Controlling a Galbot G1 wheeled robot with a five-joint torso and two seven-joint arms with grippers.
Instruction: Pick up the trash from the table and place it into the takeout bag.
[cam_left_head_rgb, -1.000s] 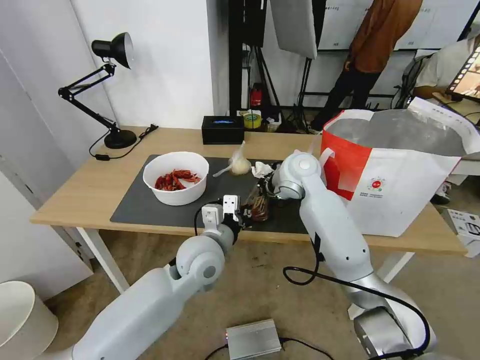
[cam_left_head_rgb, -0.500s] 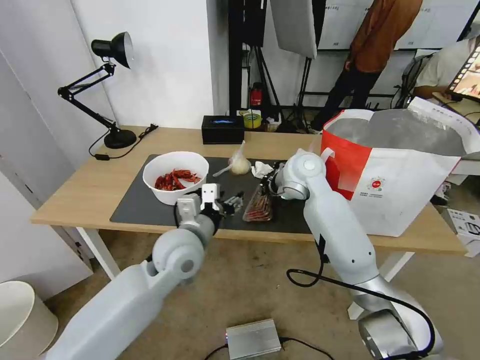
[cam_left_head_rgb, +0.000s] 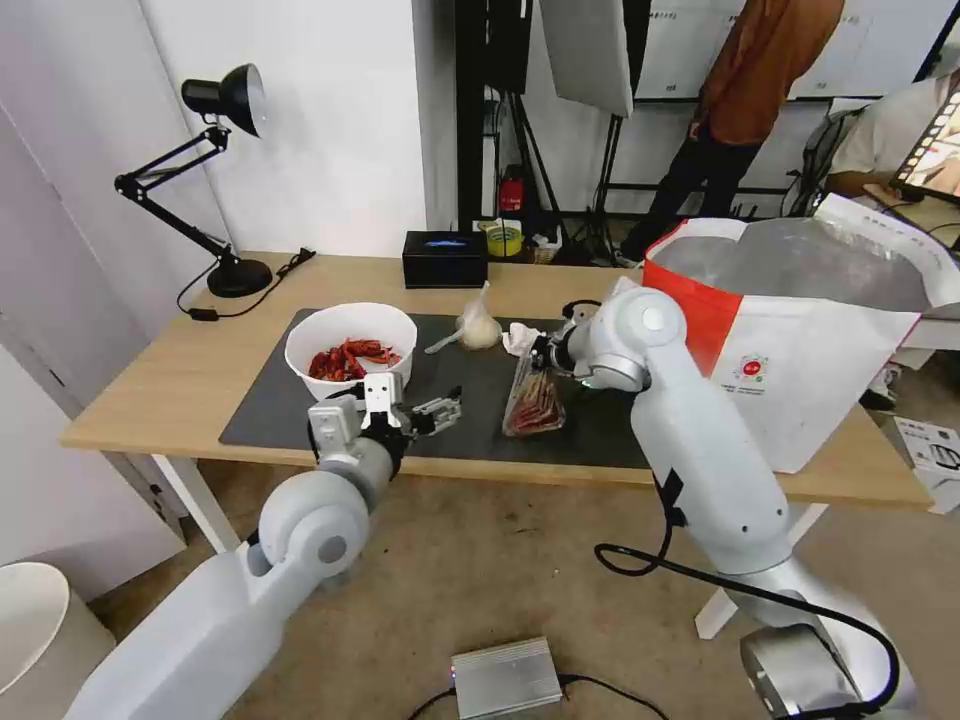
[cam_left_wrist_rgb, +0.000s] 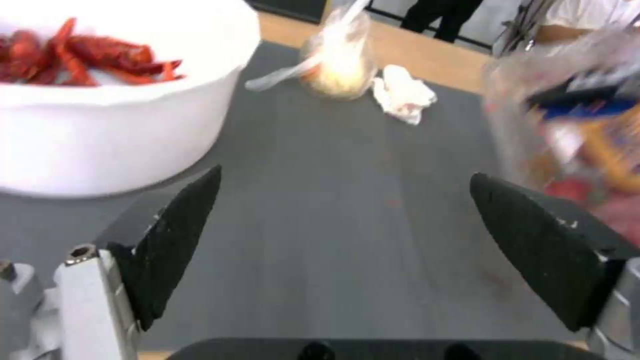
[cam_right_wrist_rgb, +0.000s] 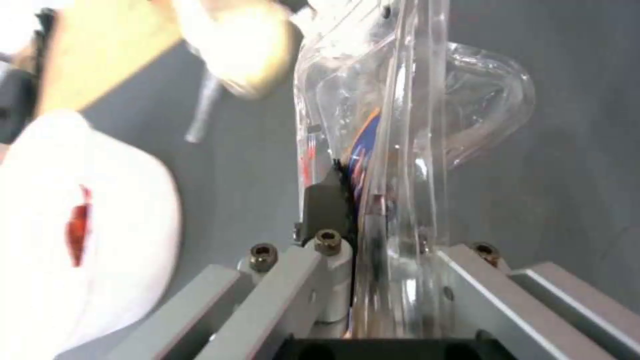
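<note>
Left gripper (cam_left_head_rgb: 440, 410) hung low over the front of the dark grey rectangular mat (cam_left_head_rgb: 270, 415), fingers (cam_left_wrist_rgb: 175, 235) spread wide, holding nothing, just beside the white round bowl of red crayfish shells (cam_left_head_rgb: 351, 355). Right gripper (cam_left_head_rgb: 540, 360) was clamped on the clear plastic bag with red scraps (cam_left_head_rgb: 533, 400), tilted on edge. Beyond: knotted clear bag (cam_left_head_rgb: 478, 325), crumpled white tissue (cam_left_head_rgb: 521, 339), white and red insulated takeout bag (cam_left_head_rgb: 800, 330).

- Left gripper (cam_left_wrist_rgb: 343, 235): two black fingers spread wide across the lower frame, nothing between them.
- Dark grey rectangular mat (cam_left_wrist_rgb: 353, 200) beneath.
- White round bowl of red crayfish shells (cam_left_wrist_rgb: 100, 100), upper left.
- Knotted clear bag (cam_left_wrist_rgb: 337, 62) and crumpled white tissue (cam_left_wrist_rgb: 403, 95), top centre.
- Blurred clear plastic bag, right edge.
</note>
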